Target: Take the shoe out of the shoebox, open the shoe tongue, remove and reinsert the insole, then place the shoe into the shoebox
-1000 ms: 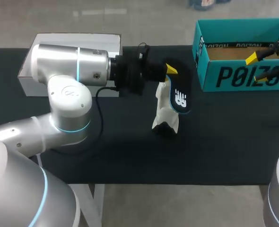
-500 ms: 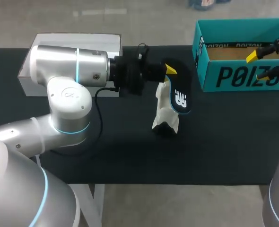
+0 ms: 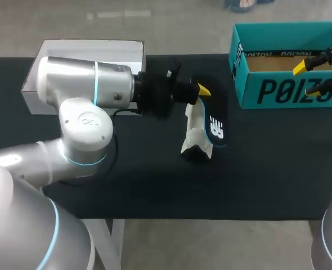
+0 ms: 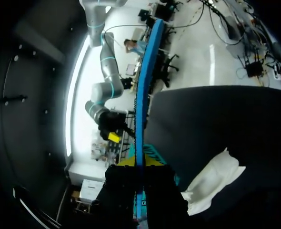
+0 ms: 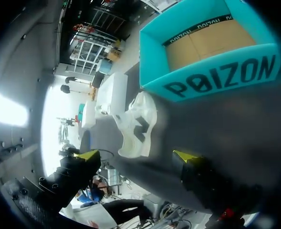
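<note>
Coming in from the left in the head view, the left arm held the left fingers (image 3: 202, 89) pinched on the top end of the dark insole (image 3: 215, 125). The insole hung almost upright, just beside the white shoe (image 3: 196, 135); whether they touched I could not tell. The shoe stood on the black counter (image 3: 267, 169), outside the teal shoebox (image 3: 284, 93). The shoebox was open at the far right of the counter, and inside it showed its brown cardboard floor. The right fingers (image 3: 300, 68) were spread apart at the open shoebox. A white box (image 3: 87, 50) stood at the far left behind the left arm; its contents could not be seen.

In the left wrist view the insole (image 4: 140, 109) appeared edge-on as a thin blue line, pressed between the left fingers (image 4: 131, 163) from both sides. The shoe (image 4: 212, 181) was on the counter beside them.

In the right wrist view the right fingers (image 5: 185, 156) stood wide apart. Ahead of them the shoe (image 5: 136, 125) rested on the counter (image 5: 235, 124), near the shoebox (image 5: 216, 78) but not in it. The shoebox interior showed bare cardboard.
</note>
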You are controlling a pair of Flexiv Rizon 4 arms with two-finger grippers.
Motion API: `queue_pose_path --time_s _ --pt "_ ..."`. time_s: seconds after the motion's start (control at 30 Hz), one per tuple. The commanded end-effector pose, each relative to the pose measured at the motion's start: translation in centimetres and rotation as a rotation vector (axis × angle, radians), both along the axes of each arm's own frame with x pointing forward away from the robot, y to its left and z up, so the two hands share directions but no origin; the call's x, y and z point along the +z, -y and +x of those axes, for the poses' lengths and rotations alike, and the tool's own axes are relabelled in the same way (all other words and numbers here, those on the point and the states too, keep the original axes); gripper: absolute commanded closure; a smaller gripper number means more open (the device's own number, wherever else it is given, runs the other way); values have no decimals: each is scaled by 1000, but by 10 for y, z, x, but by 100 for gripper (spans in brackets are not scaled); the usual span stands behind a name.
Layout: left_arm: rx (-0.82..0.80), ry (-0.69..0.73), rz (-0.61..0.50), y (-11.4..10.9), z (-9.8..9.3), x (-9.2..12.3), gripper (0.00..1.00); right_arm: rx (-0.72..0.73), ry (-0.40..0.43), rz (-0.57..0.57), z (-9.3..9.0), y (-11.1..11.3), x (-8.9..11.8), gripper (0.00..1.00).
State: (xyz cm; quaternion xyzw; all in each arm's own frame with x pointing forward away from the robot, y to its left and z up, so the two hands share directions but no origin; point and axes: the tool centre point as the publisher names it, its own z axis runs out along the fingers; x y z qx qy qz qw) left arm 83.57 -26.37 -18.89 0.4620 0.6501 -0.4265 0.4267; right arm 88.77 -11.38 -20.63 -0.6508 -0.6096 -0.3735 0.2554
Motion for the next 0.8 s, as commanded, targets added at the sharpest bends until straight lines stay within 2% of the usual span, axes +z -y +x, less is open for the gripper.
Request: queue_pose_path --time_s 0.03,0.13,0.2,0.27,0.67,0.73,0.8 --pt "226 6 286 9 0 -17 100 -2 -1 -3 -1 0 1 0" --pt "226 -78 356 2 3 -34 100 -2 -1 -3 -1 0 1 0" --pt "188 -192 400 -1 3 -44 100 -2 -1 -3 -1 0 1 0" --pt "192 -232 446 -2 4 -49 100 -2 -1 -3 -1 0 1 0" --pt "192 -232 446 -2 4 -49 100 -2 -1 -3 -1 0 1 0" --pt "65 -382 409 -8 12 -51 100 -2 -1 -3 -1 0 1 0" --pt "-14 -441 414 -13 16 -53 100 -2 -1 -3 -1 0 1 0"
